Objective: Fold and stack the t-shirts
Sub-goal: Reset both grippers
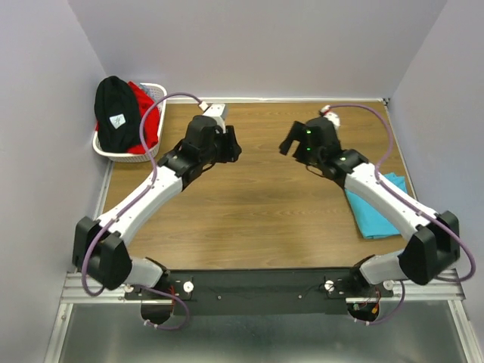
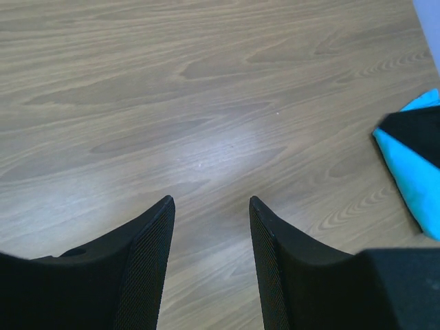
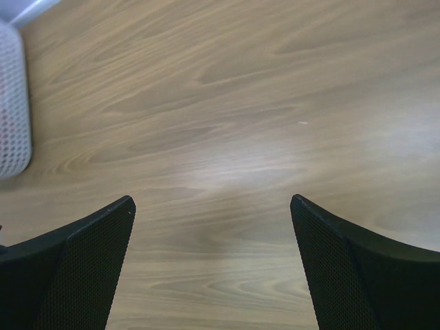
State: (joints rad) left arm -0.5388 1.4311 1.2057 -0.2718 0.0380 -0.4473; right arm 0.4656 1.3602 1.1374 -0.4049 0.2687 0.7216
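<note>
The turquoise t-shirt (image 1: 382, 203) lies folded at the table's right edge, partly under my right arm; its corner also shows in the left wrist view (image 2: 418, 165). The black t-shirt (image 1: 117, 113) with a small white label lies on top of the red t-shirt (image 1: 144, 113) in the white lattice basket (image 1: 151, 89) at the back left. My left gripper (image 1: 234, 145) is open and empty above bare wood in mid-table (image 2: 210, 201). My right gripper (image 1: 287, 144) is open wide and empty, facing it (image 3: 212, 199).
The wooden table (image 1: 249, 204) is walled by pale partitions at the back and sides. The basket's wall shows at the left edge of the right wrist view (image 3: 12, 103). Purple cables loop off both arms.
</note>
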